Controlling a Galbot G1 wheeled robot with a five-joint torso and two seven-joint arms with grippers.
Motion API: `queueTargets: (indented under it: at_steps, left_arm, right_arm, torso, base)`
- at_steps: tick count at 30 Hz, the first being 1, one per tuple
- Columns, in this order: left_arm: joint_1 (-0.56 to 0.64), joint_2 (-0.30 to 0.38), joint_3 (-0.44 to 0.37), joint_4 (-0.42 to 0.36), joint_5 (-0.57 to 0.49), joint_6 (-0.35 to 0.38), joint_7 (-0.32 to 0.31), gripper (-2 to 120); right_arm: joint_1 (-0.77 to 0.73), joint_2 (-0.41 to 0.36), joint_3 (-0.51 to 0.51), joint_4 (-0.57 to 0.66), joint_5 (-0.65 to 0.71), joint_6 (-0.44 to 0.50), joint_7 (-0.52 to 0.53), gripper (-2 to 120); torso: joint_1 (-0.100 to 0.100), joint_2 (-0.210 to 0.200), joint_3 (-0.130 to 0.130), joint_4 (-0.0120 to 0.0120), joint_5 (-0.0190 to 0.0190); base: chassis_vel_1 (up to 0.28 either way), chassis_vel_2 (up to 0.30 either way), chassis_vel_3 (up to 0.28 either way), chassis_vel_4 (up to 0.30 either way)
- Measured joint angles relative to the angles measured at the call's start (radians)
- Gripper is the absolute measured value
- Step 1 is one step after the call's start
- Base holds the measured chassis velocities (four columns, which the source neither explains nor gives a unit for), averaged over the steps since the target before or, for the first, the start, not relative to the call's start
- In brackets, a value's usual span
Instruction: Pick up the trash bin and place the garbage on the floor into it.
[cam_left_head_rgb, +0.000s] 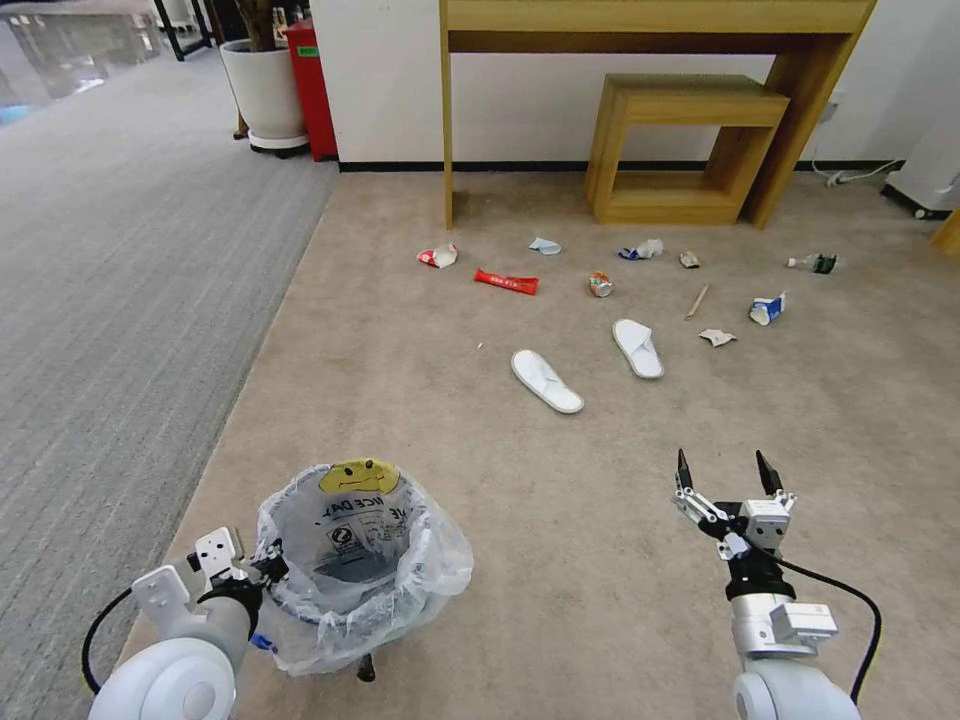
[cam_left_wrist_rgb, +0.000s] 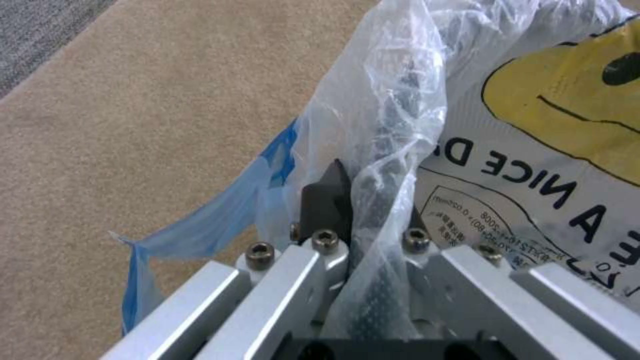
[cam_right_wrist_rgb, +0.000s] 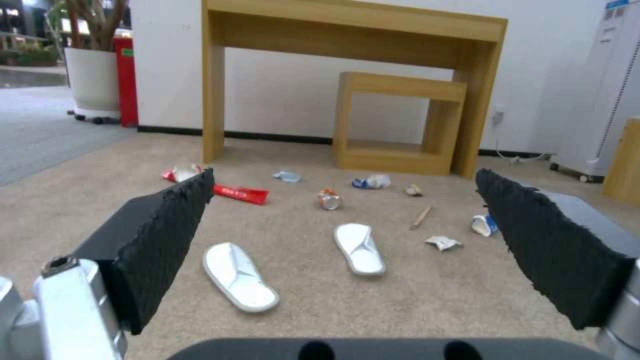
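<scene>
The trash bin (cam_left_head_rgb: 350, 560), dark and lined with a clear bag bearing a yellow smiley, is at the lower left. My left gripper (cam_left_head_rgb: 262, 575) is shut on its near rim; in the left wrist view the fingers (cam_left_wrist_rgb: 327, 200) pinch rim and bag (cam_left_wrist_rgb: 533, 165). My right gripper (cam_left_head_rgb: 727, 472) hangs open above the beige floor (cam_left_head_rgb: 520, 480), with nothing between its pads (cam_right_wrist_rgb: 167, 235). Ahead lies the garbage: two white slippers (cam_left_head_rgb: 547, 381) (cam_left_head_rgb: 638, 348), a red wrapper (cam_left_head_rgb: 506, 282), a crushed can (cam_left_head_rgb: 600, 284), a stick (cam_left_head_rgb: 696, 301), a carton (cam_left_head_rgb: 767, 309) and a bottle (cam_left_head_rgb: 815, 263).
A wooden desk (cam_left_head_rgb: 660, 20) and a low wooden shelf (cam_left_head_rgb: 680, 140) stand against the far wall. A white plant pot (cam_left_head_rgb: 265, 95) and a red bin (cam_left_head_rgb: 310, 90) are at the back left. Grey ribbed carpet (cam_left_head_rgb: 120, 280) borders the left side.
</scene>
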Motion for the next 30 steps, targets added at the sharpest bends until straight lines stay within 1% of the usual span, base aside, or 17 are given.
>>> queueTargets:
  at_steps: [19, 25, 28, 30]
  left_arm:
    - [-0.008, 0.003, -0.005, 0.004, -0.005, 0.001, 0.0, 1]
    - [-0.011, 0.009, -0.012, -0.007, -0.02, 0.004, -0.006, 1]
    - [-0.012, 0.012, -0.016, -0.013, -0.025, 0.004, -0.007, 1]
    - [-0.011, 0.013, -0.017, -0.017, -0.028, 0.005, -0.007, 1]
  right_arm:
    - [0.007, -0.002, 0.003, -0.008, 0.005, -0.013, -0.031, 100]
    - [0.009, -0.002, 0.003, -0.007, 0.005, -0.016, -0.034, 100]
    - [0.011, -0.002, 0.003, -0.007, 0.005, -0.017, -0.036, 100]
    - [0.011, -0.001, 0.003, -0.006, 0.005, -0.017, -0.037, 100]
  torso:
    - [0.0, 0.0, 0.0, 0.0, 0.0001]
    - [0.0, 0.0, 0.0, 0.0, -0.0001]
    - [0.0, 0.0, 0.0, 0.0, 0.0005]
    - [0.0, 0.0, 0.0, 0.0001, -0.0001]
  base:
    - [-0.005, 0.008, 0.009, -0.007]
    - [-0.128, 0.117, 0.12, -0.129]
    - [-0.199, 0.201, 0.199, -0.162]
    - [-0.183, 0.192, 0.2, -0.173]
